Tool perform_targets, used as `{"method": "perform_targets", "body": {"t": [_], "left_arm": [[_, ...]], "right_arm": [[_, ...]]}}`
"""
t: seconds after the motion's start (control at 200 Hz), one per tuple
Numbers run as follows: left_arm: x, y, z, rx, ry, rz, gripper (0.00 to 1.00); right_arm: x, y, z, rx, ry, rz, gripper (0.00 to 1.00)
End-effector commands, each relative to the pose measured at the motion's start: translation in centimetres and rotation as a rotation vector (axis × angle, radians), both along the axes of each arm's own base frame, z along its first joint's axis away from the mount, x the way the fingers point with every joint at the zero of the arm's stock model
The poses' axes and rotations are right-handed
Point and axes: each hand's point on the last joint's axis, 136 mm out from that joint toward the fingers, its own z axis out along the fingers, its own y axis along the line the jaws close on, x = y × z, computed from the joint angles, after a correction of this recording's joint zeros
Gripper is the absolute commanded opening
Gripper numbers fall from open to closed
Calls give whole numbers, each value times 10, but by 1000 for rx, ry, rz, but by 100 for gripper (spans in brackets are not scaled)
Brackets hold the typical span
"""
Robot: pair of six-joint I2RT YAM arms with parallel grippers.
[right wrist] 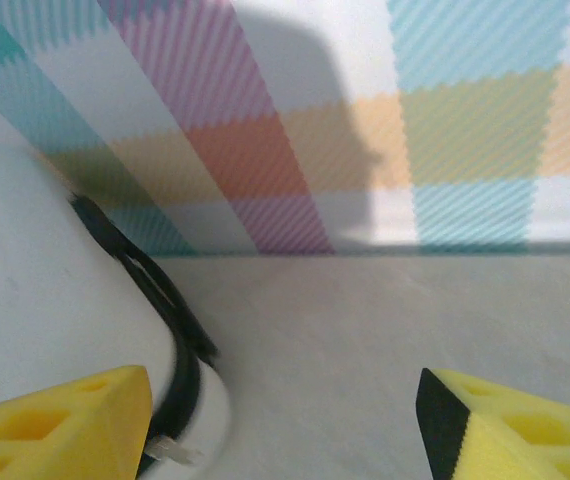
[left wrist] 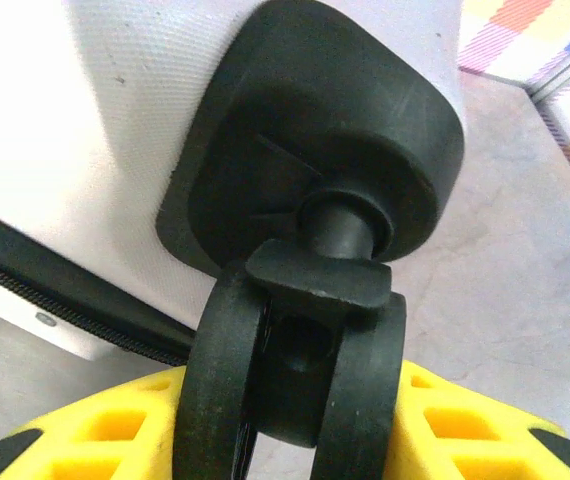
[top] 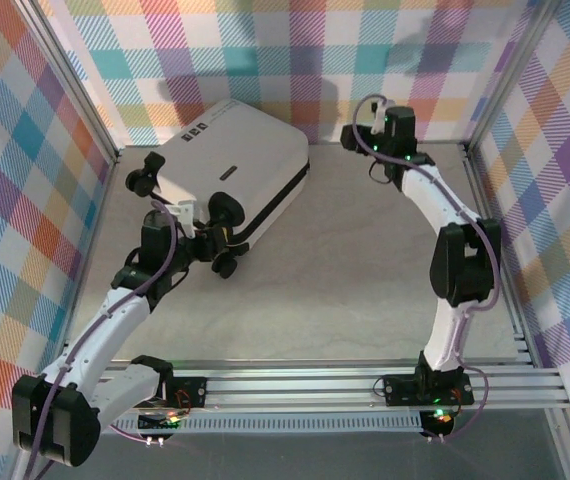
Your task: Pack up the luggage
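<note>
The luggage (top: 230,170) lies closed, so packing looks nearly done. The left gripper (left wrist: 290,445) pinches a wheel (left wrist: 295,350); the right gripper (right wrist: 285,420) hangs spread just beside the luggage.

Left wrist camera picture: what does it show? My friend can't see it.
A black double wheel of the white luggage, seen very close, sits between the yellow fingers of the left pincer. Its round black mount is on the shell, with grey table behind.
</note>
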Motion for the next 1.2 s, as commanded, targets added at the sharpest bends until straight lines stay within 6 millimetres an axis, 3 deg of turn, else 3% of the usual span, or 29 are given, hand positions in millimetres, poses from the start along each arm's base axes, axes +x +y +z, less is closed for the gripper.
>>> {"method": "perform_targets", "body": {"t": [0.0,0.11,0.28,0.445,0.59,0.99,1.195], "left_arm": [[-15,3,-37,15,122,79,0],[-26,-13,-39,9,125,34,0],[-42,-43,-37,8,120,-57,0],[-52,-58,-33,34,116,-103,0],[-60,-72,-31,37,119,-149,0],[-95,-95,-46,120,177,-264,0],[-98,-99,-46,157,176,-279,0]], "right_arm": [[-9,33,-4,131,152,196,78],[-6,61,4,164,199,359,83],[2,85,-12,144,245,472,90],[-4,110,-31,99,245,538,95],[0,123,-42,99,240,550,98],[10,148,-46,101,123,655,99],[-10,172,-40,142,88,807,99]]}}
